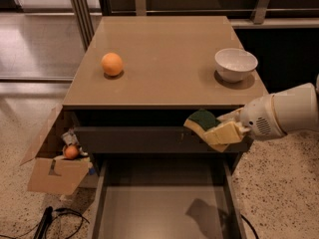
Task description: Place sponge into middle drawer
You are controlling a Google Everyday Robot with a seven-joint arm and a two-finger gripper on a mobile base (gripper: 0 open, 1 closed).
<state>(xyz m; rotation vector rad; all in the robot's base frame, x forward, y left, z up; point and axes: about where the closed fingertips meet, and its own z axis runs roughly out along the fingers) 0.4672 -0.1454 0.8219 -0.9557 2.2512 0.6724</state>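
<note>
Camera view, nearest me: the middle drawer [164,210] stands pulled out, a shadow on its plain floor. Above its right side, level with the dark drawer front [139,139], my gripper [215,131] is clamped on the sponge [201,119], green face up. Farther back, the cabinet top [164,44] carries an orange [112,63] at left and a white bowl [236,63] at right
</note>
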